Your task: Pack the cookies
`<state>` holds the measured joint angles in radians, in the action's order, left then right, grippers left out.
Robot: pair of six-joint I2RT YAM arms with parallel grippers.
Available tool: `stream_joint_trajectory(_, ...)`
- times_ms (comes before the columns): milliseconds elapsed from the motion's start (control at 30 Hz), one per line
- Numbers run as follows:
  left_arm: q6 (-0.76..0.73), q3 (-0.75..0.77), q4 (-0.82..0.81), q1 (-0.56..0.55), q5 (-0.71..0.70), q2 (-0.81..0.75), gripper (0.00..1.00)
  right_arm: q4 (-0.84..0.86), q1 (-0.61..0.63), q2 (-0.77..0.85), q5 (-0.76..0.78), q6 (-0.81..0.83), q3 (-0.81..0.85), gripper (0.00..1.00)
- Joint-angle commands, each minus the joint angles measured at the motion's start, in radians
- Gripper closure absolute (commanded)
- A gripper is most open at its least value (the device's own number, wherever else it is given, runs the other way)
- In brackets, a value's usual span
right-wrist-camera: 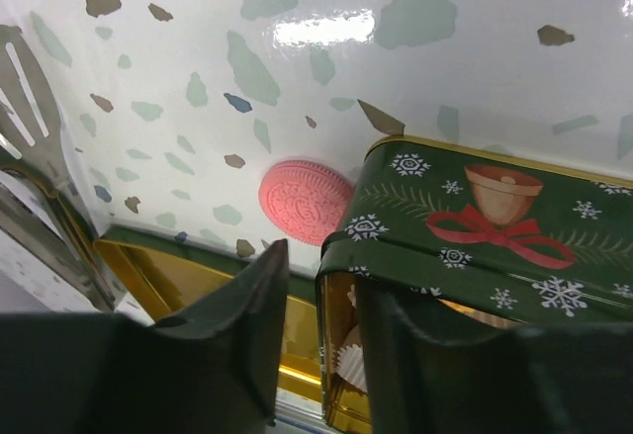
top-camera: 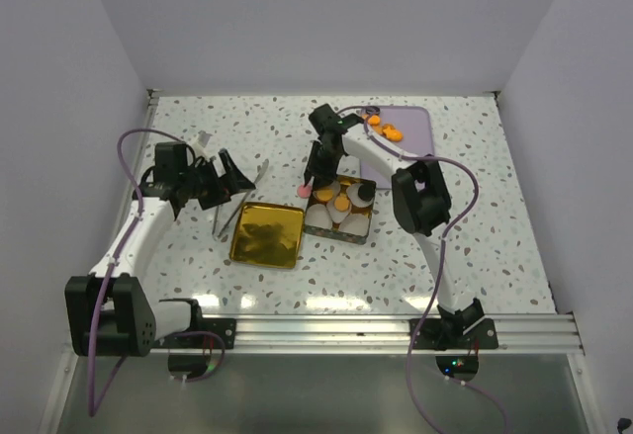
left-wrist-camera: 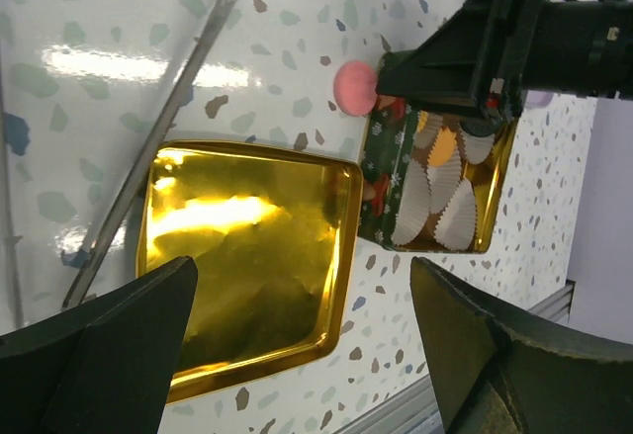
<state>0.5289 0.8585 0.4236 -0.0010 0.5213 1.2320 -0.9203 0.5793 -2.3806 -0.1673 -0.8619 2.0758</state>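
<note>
A: How far along is the packing?

B: Partway, I'd judge. The tin (top-camera: pixel 341 229) stands open and lined with paper cups (left-wrist-camera: pixel 435 197), and a few packed cookies (top-camera: pixel 339 202) are in it. A small heap of orange cookies (top-camera: pixel 386 130) waits on the purple tray (top-camera: pixel 410 147) at the far side. The gold lid (top-camera: pixel 267 234) lies off, just beside the tin, so closing is also left.

A: And the pink cookie (right-wrist-camera: pixel 305 202)?

B: Flat on the table (top-camera: pixel 475 236), outside the tin, close against its far-left corner. Not packed.

A: Where's the right tool (top-camera: pixel 316 179)?

B: Over that same corner. It's moderately parted and holding nothing. From its wrist view the pink cookie lies just ahead of one finger, with the tin's corner showing in the gap. I can't tell whether it touches the wall.

A: Left tool (left-wrist-camera: pixel 304 271)?

B: Wide apart and empty, off by the tongs (top-camera: pixel 242 197), well clear of the cookies.
</note>
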Motion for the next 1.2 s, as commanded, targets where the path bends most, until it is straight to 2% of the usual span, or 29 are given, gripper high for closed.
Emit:
stream_joint_trajectory(0, -0.043, 0.063, 0.047, 0.027, -0.082, 0.006, 0.06, -0.008, 0.007, 0.004, -0.04, 0.04, 0.017, 0.6)
stream_joint_trajectory(33, -0.05, 0.079, 0.053, 0.029, -0.107, 0.012, 0.06, -0.032, 0.005, 0.039, -0.022, 0.053, 0.014, 0.51)
stream_joint_trajectory(133, -0.063, 0.119, 0.067, 0.033, -0.168, 0.04, 0.06, -0.054, 0.007, 0.128, 0.041, 0.096, -0.022, 0.43)
stream_joint_trajectory(333, -0.066, 0.209, 0.069, 0.042, -0.277, 0.144, 0.08, -0.054, 0.016, 0.283, 0.046, 0.136, -0.062, 0.41)
stream_joint_trajectory(533, -0.073, 0.275, 0.011, 0.042, -0.314, 0.305, 0.13, -0.083, 0.028, 0.42, -0.046, 0.182, -0.088, 0.36)
stream_joint_trajectory(633, -0.101, 0.326, 0.013, 0.042, -0.34, 0.398, 0.19, -0.088, 0.027, 0.509, -0.055, 0.195, -0.173, 0.36)
stream_joint_trajectory(833, -0.151, 0.408, 0.021, 0.042, -0.405, 0.523, 0.26, -0.008, 0.022, 0.704, -0.061, 0.195, -0.515, 0.36)
stream_joint_trajectory(1033, -0.184, 0.432, 0.027, 0.039, -0.457, 0.59, 0.32, 0.006, 0.019, 0.796, -0.051, 0.193, -0.644, 0.36)
stream_joint_trajectory(1133, -0.187, 0.424, 0.02, 0.032, -0.457, 0.613, 0.42, -0.002, 0.008, 0.823, -0.038, 0.199, -0.664, 0.36)
stream_joint_trajectory(1167, -0.187, 0.419, 0.02, 0.03, -0.457, 0.616, 0.48, -0.011, 0.005, 0.828, -0.035, 0.199, -0.666, 0.36)
